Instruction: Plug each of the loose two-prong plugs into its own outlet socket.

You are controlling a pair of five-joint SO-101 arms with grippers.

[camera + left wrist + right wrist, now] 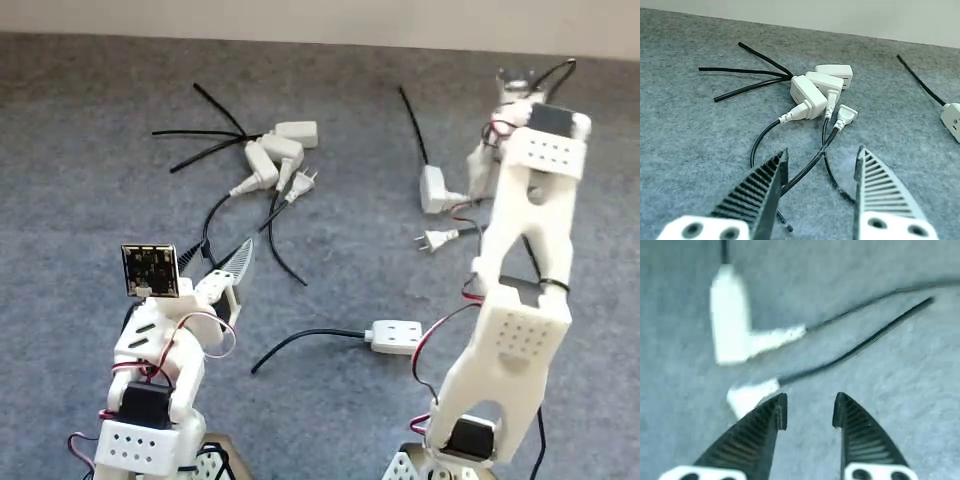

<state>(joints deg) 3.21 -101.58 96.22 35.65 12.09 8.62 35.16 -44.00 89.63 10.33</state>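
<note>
My right pincer (811, 397) is spread and hangs low over the grey carpet (910, 390), and the loose plug (752, 392) lies just beside one of its fingertips, not between them. Near it lies an outlet block (729, 322) that seems to have a plug in its side already, so I judge this loose plug must go to the free outlet (396, 336) that lies closer to my bases. To do the step well, I should first bring the pincer sideways until the white body of the plug is in the middle of the gap, then go down and close on the body only. The prongs must stay free, and the thin cord must not be caught under a finger. A grip too near the cord end would let the plug turn when I push it in. My left pincer (822, 151) is also spread, with nothing in it. It waits above the black cords, and a second loose plug (846, 114) lies ahead of it, near the group of outlets (824, 81).
</note>
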